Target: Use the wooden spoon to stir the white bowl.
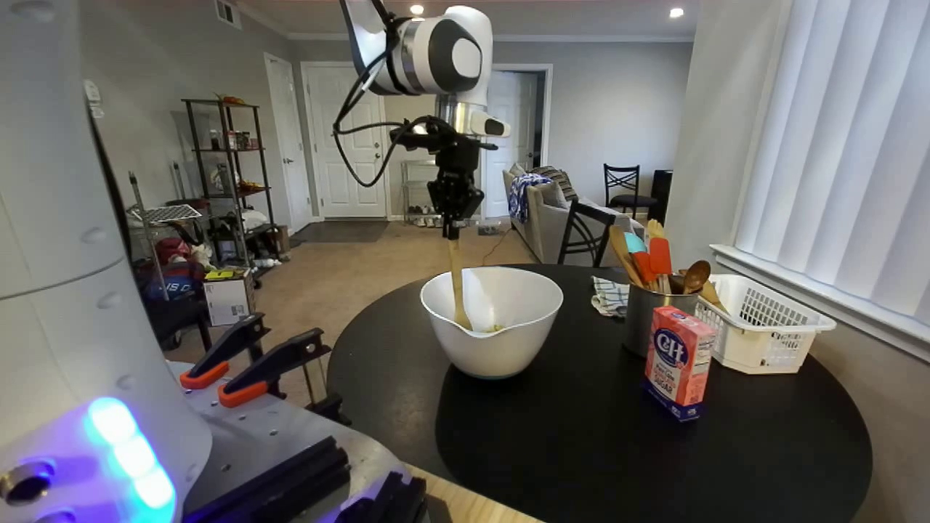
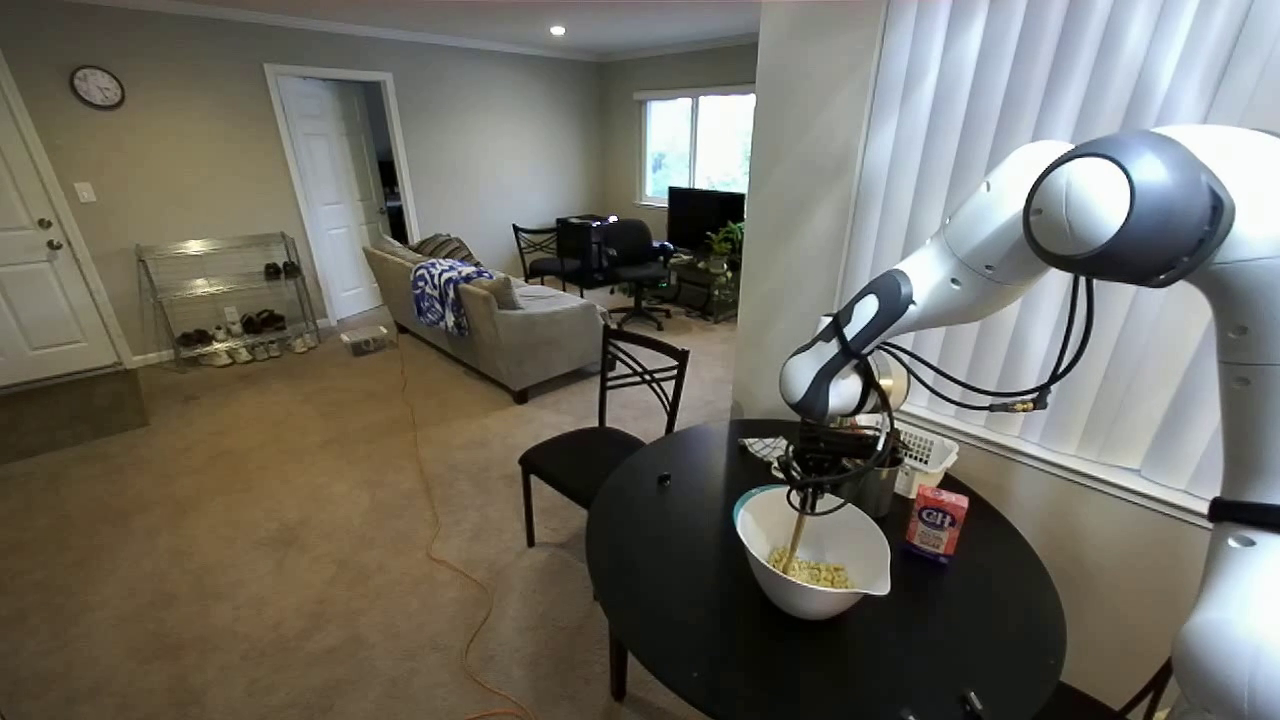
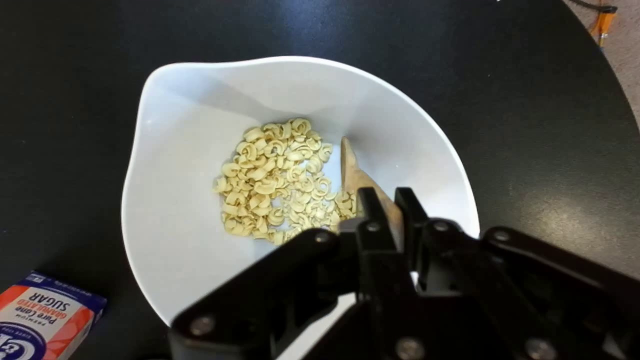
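Note:
The white bowl (image 1: 501, 352) stands upright on the dark round table; it also shows in an exterior view (image 2: 808, 602) and the wrist view (image 3: 170, 220). Pale pasta pieces (image 3: 265, 172) lie in its bottom. My gripper (image 1: 451, 232) is above the bowl, pointing down, and is shut on the handle of the wooden spoon (image 1: 456, 276). The spoon leans slightly, its head down inside the bowl. In the wrist view the spoon (image 3: 356, 174) runs between the fingers (image 3: 386, 195), its head beside the pasta near the bowl's wall. The upper handle is hidden by the fingers.
A pink sugar box (image 1: 679, 363) stands on the table (image 1: 581, 465) beside the bowl. Behind it are a metal utensil holder (image 1: 639, 319), a white rectangular basket (image 1: 781, 341) and a checked cloth (image 1: 610, 296). A black chair (image 2: 590, 460) stands at the table's edge.

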